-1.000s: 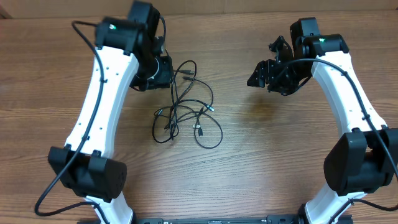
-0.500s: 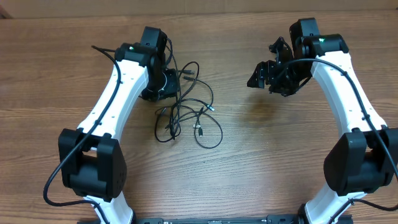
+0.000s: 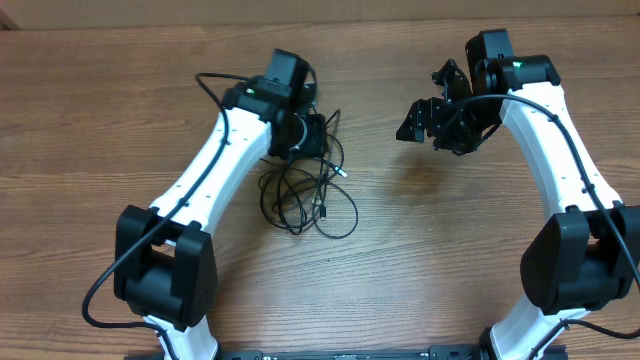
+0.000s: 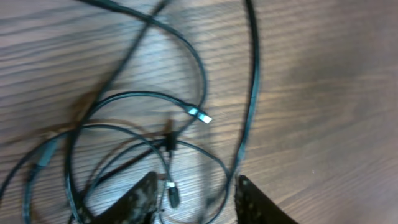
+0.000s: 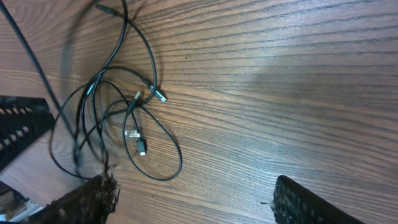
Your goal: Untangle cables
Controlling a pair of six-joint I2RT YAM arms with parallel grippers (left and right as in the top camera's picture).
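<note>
The cables (image 3: 335, 215) are several thin black cords in a tangle of loops on the wooden table, left of centre. My left gripper (image 3: 312, 135) is over the tangle's top edge. In the left wrist view its fingers (image 4: 196, 196) are apart, with cable strands (image 4: 249, 93) and a small plug passing between them. A silver-tipped plug (image 4: 200, 116) lies just ahead. My right gripper (image 3: 425, 120) is open and empty, well to the right of the tangle. The right wrist view shows its wide-apart fingers (image 5: 193, 199) and the cables (image 5: 176, 149) at the left.
The wooden table (image 3: 450, 250) runs across the whole view. The left arm's white links (image 3: 210, 180) lie along the tangle's left side. Part of the left arm's black body shows in the right wrist view (image 5: 18, 124).
My left arm has swung right and its gripper now sits over the tangle's top. The cable loops have mostly stayed in place. The right arm has not moved.
</note>
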